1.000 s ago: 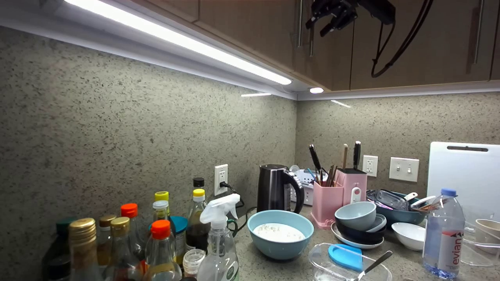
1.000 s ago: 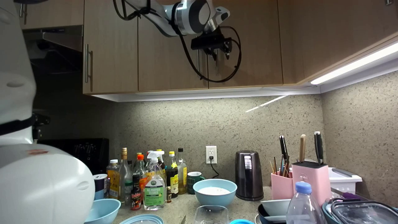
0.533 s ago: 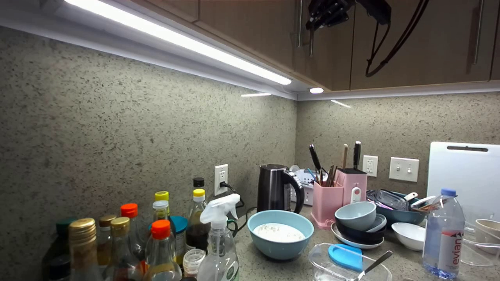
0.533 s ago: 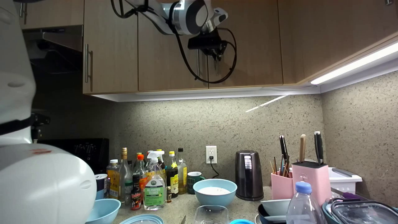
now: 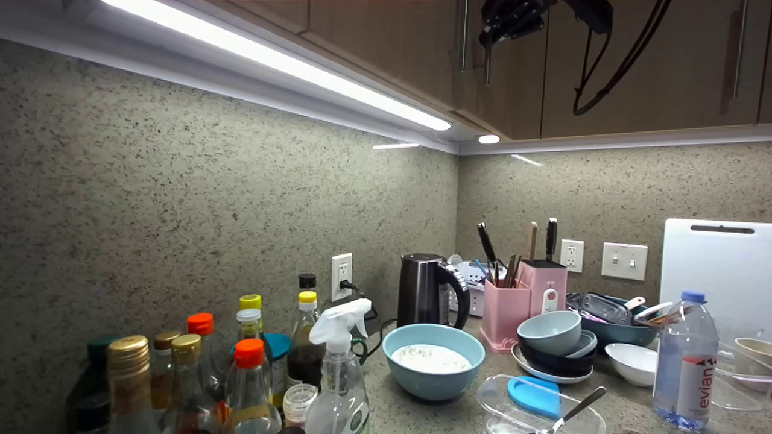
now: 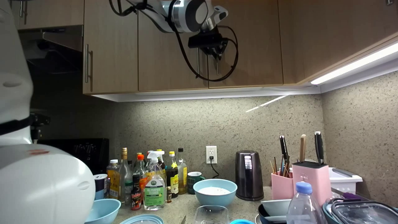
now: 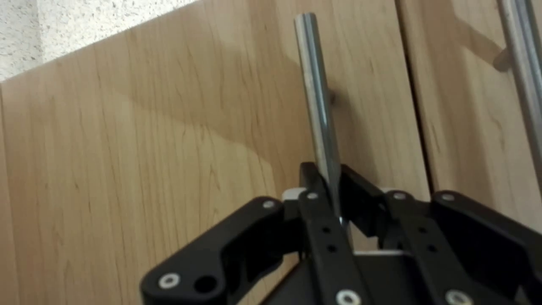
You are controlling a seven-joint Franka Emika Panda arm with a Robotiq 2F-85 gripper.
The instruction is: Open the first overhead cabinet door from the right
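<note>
"While my fingers [image 7: 317, 220] stand clamped round the bar handle [image 7: 315, 84], where's the door [image 6: 256, 49]?"

"Overhead, rightmost in its row, apparently shut. Metal stiff, likely slick; I'd hold just above the lower end, expecting a light swing."

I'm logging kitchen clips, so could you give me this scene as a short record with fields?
Gripper: shut on the bar handle
Overhead cabinet door: shut or barely ajar, cannot tell which
Second handle: to the right in the wrist view, apart from the gripper
Counter: kettle, pink knife block, spray bottle
</note>
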